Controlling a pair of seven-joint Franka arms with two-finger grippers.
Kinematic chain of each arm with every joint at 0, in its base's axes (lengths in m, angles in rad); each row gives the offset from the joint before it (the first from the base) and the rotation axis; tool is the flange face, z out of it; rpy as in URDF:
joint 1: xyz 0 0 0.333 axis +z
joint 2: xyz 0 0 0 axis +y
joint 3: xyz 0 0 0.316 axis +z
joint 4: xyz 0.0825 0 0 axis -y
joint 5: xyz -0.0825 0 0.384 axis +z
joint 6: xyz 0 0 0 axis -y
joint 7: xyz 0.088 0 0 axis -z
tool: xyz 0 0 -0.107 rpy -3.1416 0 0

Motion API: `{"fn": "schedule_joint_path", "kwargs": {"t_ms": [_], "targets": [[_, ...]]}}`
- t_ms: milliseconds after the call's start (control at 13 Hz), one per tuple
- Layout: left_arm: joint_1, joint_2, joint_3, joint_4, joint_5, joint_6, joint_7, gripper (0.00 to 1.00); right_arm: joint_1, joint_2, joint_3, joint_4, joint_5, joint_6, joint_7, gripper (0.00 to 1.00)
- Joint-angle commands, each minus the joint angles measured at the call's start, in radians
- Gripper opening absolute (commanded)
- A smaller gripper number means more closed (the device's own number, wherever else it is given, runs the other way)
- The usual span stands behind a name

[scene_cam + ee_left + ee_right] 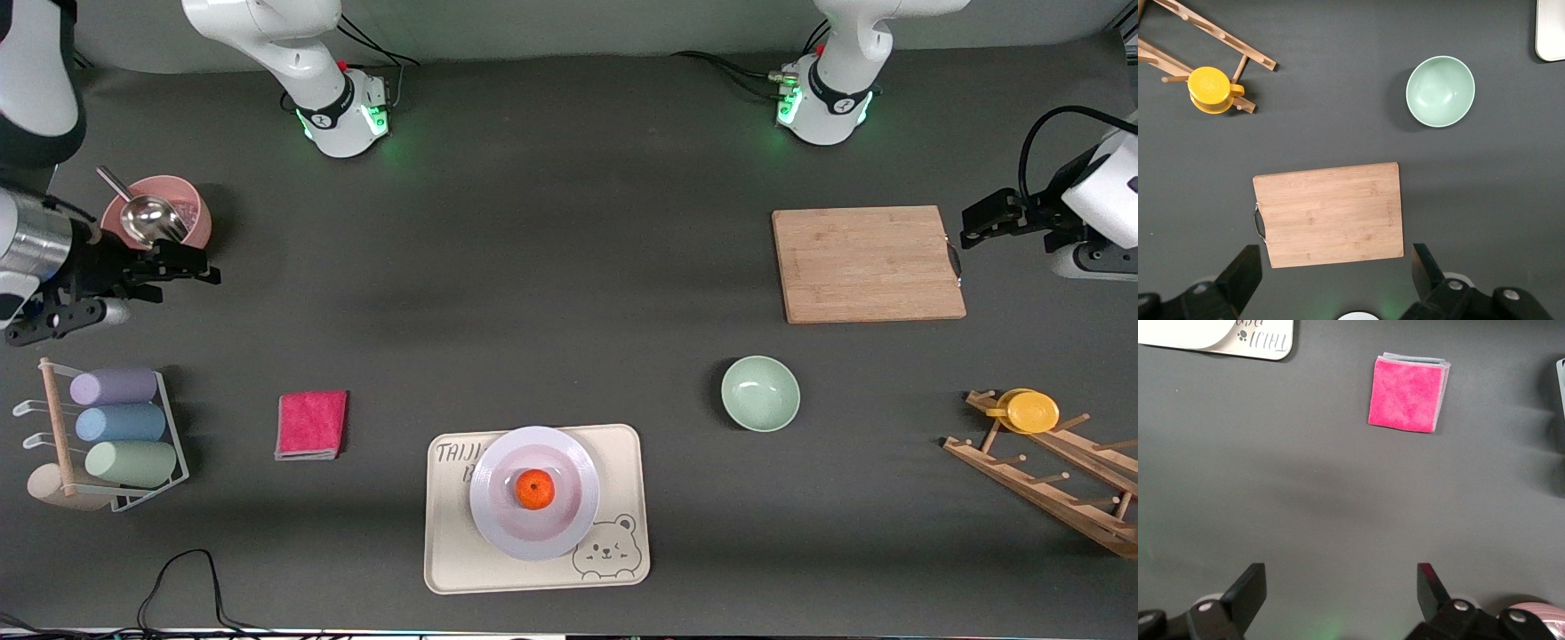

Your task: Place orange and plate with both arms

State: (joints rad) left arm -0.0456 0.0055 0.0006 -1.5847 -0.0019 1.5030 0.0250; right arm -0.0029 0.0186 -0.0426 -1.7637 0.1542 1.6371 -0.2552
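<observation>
The orange lies in the middle of the pale lavender-white plate. The plate rests on the cream bear tray near the front camera. My left gripper is open and empty, up over the table's edge beside the wooden cutting board; its wrist view shows the gripper over that board. My right gripper is open and empty beside the pink bowl; in its wrist view the gripper hangs over bare mat. Neither wrist view shows the orange.
A mint-green bowl stands between the board and the tray. A pink cloth lies toward the right arm's end, with a rack of pastel cups past it. A wooden peg rack holds a yellow cup.
</observation>
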Motion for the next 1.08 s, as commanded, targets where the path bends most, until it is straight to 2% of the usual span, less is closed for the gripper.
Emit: {"fn": "schedule_joint_path", "kwargs": {"t_ms": [0, 77, 232, 1004], "targets": [[-0.002, -0.016, 0.001, -0.006, -0.006, -0.004, 0.003, 1.00, 0.001, -0.112, 0.038, -0.145, -0.045, 0.066, 0.031, 1.00], [-0.002, -0.016, 0.001, -0.006, -0.006, -0.004, 0.003, 1.00, 0.035, -0.115, 0.030, -0.145, -0.057, 0.063, 0.034, 1.00], [-0.002, -0.016, 0.001, -0.004, -0.006, -0.006, 0.003, 1.00, 0.125, -0.115, -0.066, -0.140, -0.084, 0.061, 0.059, 1.00], [-0.002, -0.016, 0.001, -0.006, -0.007, -0.006, 0.003, 1.00, 0.129, -0.115, -0.080, -0.089, -0.085, 0.007, 0.062, 1.00]]}}
